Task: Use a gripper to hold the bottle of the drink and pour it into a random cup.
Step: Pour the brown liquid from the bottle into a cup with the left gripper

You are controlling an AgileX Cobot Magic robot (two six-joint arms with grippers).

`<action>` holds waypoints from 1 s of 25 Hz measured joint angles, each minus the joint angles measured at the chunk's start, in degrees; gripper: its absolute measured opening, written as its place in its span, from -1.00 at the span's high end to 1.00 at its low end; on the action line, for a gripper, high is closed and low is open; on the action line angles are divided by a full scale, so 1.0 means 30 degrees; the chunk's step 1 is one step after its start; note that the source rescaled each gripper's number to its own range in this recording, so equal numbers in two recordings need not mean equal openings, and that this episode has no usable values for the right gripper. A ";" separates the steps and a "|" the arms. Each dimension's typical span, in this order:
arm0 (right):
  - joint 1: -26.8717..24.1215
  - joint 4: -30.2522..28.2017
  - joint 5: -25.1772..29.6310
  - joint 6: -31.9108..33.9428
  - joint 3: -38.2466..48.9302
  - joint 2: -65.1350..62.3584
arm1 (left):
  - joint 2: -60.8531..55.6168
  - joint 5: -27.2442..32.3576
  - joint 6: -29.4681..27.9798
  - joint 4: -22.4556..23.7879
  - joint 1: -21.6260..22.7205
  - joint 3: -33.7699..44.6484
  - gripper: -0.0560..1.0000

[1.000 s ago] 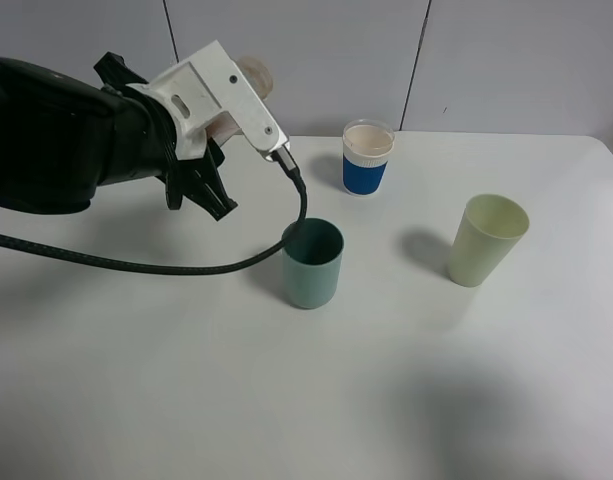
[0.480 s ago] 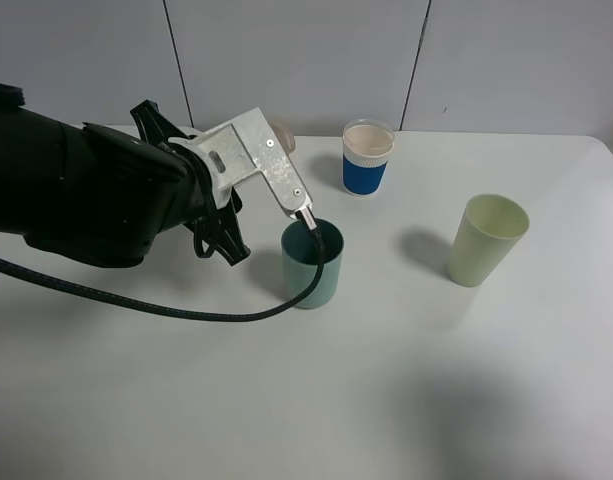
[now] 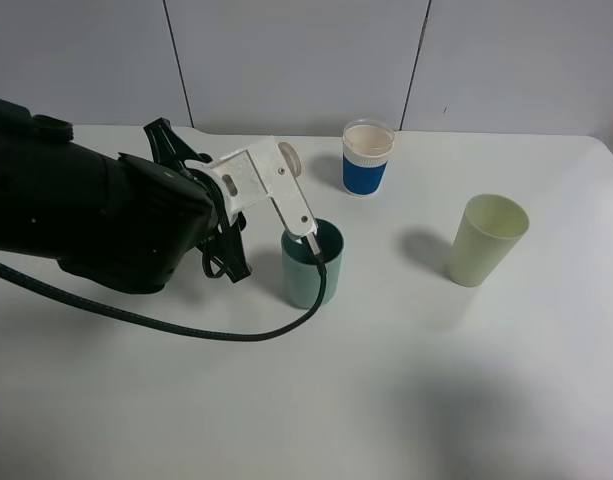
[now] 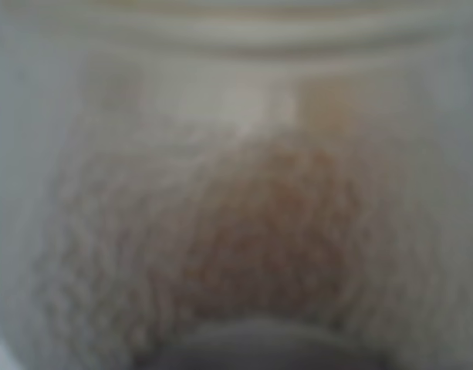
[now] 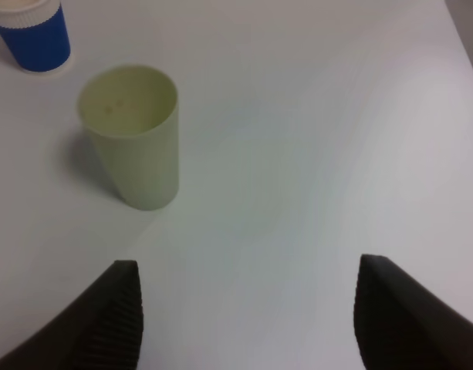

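- Over the counter (image 3: pixel 416 390), the left arm has dropped toward the teal cup (image 3: pixel 311 280). Its white bracket (image 3: pixel 256 185) now overhangs the rim, so pouring looks close.
- Left jaws grip the bottle (image 3: pixel 289 160), whose cream end juts past the bracket near the cup. The brown drink (image 4: pixel 259 231) fills the wrist view.
- Right jaws stand apart, empty.

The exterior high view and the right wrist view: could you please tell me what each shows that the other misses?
Only exterior high: the left arm, the bottle peeking past its bracket, and the teal cup. Only right wrist: the right gripper, open. Both: the yellow-green cup, the blue-banded cup and the white table.
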 joint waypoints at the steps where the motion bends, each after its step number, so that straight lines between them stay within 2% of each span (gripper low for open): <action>1: 0.0000 -0.0122 0.0000 0.0142 0.0000 0.0000 | 0.0049 -0.0066 0.0000 0.0016 -0.0131 0.0000 0.86; 11: 0.0000 -0.0599 0.0000 0.0665 0.0000 0.0000 | 0.0159 -0.1210 0.0071 0.0669 -0.0843 0.0000 0.86; 17: 0.0000 -0.0628 0.0000 0.0665 0.0000 0.0000 | 0.0534 -0.1858 0.1023 0.0707 -0.1075 0.0000 0.86; 25: 0.0000 -0.0649 0.0000 0.0678 0.0000 0.0000 | 0.1224 -0.2565 0.1283 0.0730 -0.1412 0.0000 0.86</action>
